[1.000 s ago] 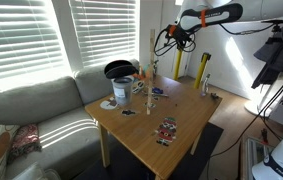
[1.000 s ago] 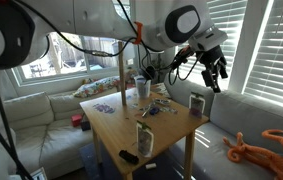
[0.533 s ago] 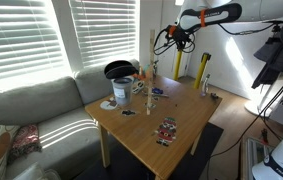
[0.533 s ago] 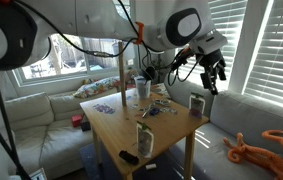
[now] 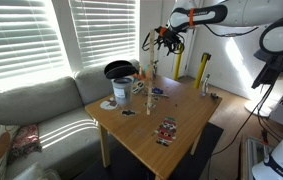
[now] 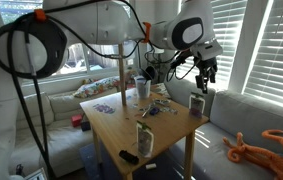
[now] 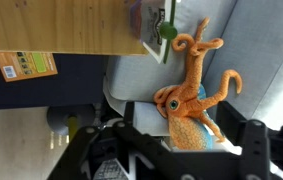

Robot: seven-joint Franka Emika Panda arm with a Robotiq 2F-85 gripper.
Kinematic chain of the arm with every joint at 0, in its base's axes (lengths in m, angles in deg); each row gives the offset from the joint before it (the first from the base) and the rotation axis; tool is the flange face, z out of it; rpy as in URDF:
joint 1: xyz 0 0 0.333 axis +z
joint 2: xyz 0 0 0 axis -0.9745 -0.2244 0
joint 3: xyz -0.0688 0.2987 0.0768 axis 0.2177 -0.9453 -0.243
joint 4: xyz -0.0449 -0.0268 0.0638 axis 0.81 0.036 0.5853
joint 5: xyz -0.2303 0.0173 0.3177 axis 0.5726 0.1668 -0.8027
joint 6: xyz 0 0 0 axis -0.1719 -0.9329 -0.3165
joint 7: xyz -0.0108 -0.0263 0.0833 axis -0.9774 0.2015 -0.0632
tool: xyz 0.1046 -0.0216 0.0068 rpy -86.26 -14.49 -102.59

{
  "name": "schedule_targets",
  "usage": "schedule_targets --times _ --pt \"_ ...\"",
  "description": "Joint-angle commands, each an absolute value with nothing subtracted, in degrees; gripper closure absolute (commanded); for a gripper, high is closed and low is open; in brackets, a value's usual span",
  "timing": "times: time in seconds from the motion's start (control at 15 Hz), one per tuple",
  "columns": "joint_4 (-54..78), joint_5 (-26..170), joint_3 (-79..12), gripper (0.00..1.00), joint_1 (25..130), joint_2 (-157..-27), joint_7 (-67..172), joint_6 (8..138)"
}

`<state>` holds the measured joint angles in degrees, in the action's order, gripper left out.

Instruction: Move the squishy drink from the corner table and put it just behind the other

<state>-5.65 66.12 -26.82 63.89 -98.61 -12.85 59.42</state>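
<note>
The light-brown corner table (image 5: 141, 128) (image 6: 116, 125) holds two drinks. One drink with a green top stands at the table corner by the sofa. It also shows in the wrist view (image 7: 159, 27) at the table's edge (image 7: 61, 25). The other drink (image 6: 143, 140) stands at the corner nearest the camera. I cannot tell which one is squishy. My gripper (image 5: 167, 38) (image 6: 203, 78) (image 7: 189, 150) hangs open and empty in the air, above and just beyond the corner drink, touching nothing.
An orange octopus toy (image 7: 189, 95) (image 6: 264, 146) lies on the pale grey sofa (image 7: 251, 50) under the gripper. A white can (image 5: 122, 92), a black bowl (image 5: 119, 69) and small flat items (image 5: 166, 130) sit on the table. Window blinds stand behind.
The gripper has moved sideways toward the table corner with the drink, staying at about the same height. Nothing on the table has moved.
</note>
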Motion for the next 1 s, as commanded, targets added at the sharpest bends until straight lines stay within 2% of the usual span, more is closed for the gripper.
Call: schedule_targets --times 0.0,0.07,0.33,0.47,0.53,0.67,0.73,0.93 --pt "-14.32 63.39 -26.85 0.23 63.95 -104.17 -12.15 52.31" --pt "-15.54 63.11 -27.02 0.26 63.86 -105.26 -11.86 51.62" --pt "-20.72 62.50 -27.49 0.25 63.73 -109.64 -12.22 49.62" --pt "-23.04 62.55 -27.76 0.29 63.85 -111.47 -12.27 48.05" --pt "-24.06 63.02 -27.75 0.40 64.11 -112.17 -12.24 46.67" --pt "-25.46 63.95 -28.45 0.44 64.08 -113.21 -12.27 44.53" --pt "-26.34 64.20 -28.45 0.62 64.20 -113.84 -12.50 43.18" --pt "-28.10 64.35 -28.53 0.83 64.31 -115.21 -12.51 40.61"
